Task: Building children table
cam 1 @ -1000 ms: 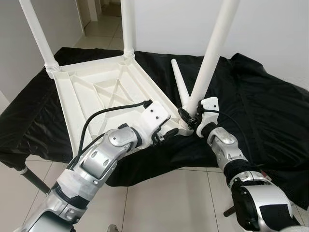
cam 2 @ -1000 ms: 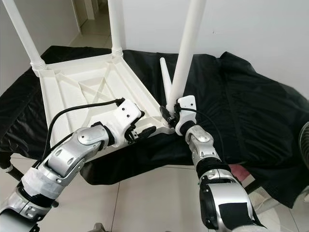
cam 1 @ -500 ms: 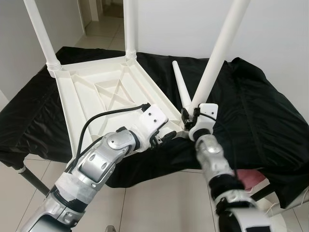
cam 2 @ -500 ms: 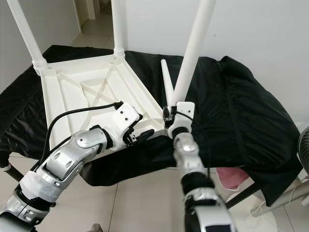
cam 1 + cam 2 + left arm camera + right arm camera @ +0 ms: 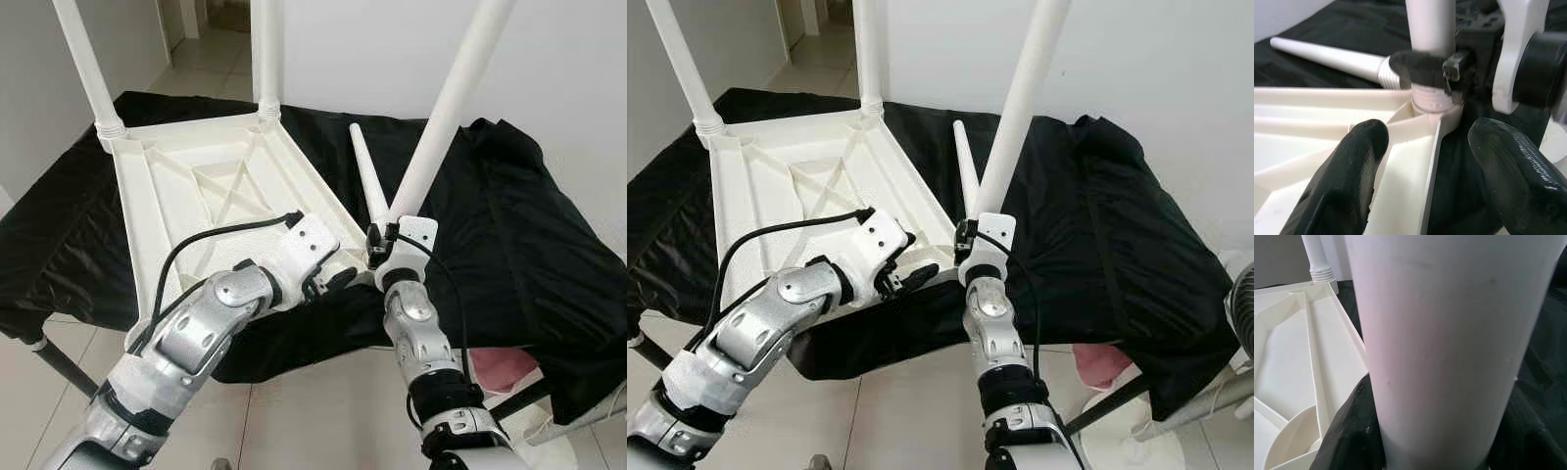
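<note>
Right pincer [image 5: 377,238] swung under tilted leg [image 5: 446,113].

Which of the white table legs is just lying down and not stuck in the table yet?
The loose leg lying on the black cloth, beside the leaning leg the right end effector grips. The others stand in corners.

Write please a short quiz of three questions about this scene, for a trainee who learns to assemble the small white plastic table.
1. True or false: the upside-down white plastic tabletop lies on a black cloth.
2. How many legs stand upright in far corner sockets?
3. The right gripper holds: A) the loose tapered white leg B) the slanted white leg at the near corner.

Key: 1 true; 2 two; 3 B.
</note>
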